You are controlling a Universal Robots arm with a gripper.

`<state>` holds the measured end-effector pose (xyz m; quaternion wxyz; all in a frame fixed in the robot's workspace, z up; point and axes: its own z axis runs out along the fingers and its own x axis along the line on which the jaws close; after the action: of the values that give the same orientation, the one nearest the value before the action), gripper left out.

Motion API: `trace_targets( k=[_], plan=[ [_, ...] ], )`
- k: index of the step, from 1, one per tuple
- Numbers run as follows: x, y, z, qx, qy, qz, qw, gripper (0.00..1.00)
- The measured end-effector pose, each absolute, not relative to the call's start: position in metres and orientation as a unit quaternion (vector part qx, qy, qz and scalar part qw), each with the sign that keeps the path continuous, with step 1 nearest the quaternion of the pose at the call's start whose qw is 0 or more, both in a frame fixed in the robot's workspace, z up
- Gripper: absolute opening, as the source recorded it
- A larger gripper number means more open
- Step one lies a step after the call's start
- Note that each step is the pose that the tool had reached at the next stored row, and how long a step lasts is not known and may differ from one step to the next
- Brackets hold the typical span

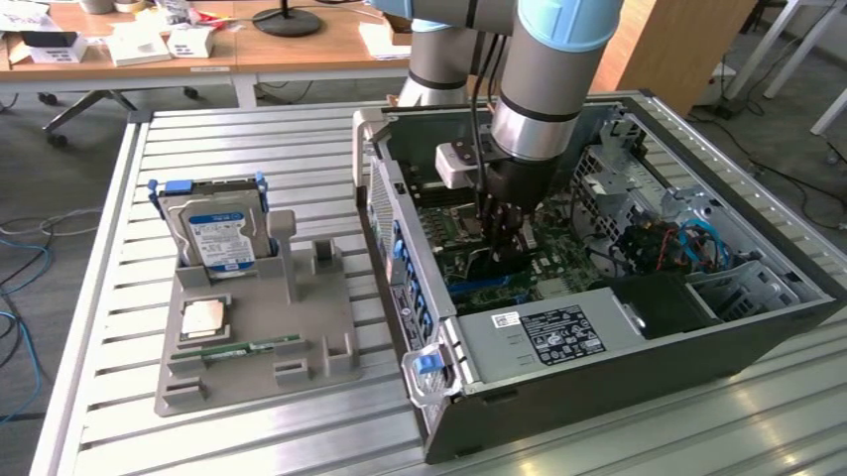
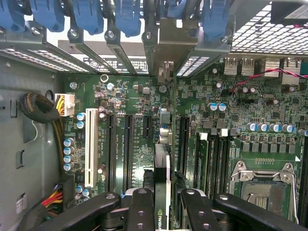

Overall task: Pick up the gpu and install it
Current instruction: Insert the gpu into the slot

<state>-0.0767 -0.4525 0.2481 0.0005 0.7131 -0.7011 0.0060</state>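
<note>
The gripper (image 1: 507, 243), at the exterior view's centre inside the computer case (image 1: 662, 367), is clamped on the gpu (image 2: 161, 192). The gpu is picked up and held edge-on at the motherboard (image 2: 231, 115) slots; full seating is unclear.

The jaws look matt black, the gpu (image 2: 161, 192) smooth, the case (image 1: 662, 365) dull grey metal.

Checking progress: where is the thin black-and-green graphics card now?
The gpu is inside the open grey computer case on the exterior view's right, held edge-on by the gripper over the green motherboard.
</note>
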Motion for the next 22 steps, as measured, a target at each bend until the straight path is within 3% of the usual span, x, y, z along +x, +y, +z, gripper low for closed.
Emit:
trace_targets(
  k=[22],
  plan=[
    [-0.0769,-0.4555,0.2514,0.713,-0.701,0.006,0.000,0.26]
  ],
)
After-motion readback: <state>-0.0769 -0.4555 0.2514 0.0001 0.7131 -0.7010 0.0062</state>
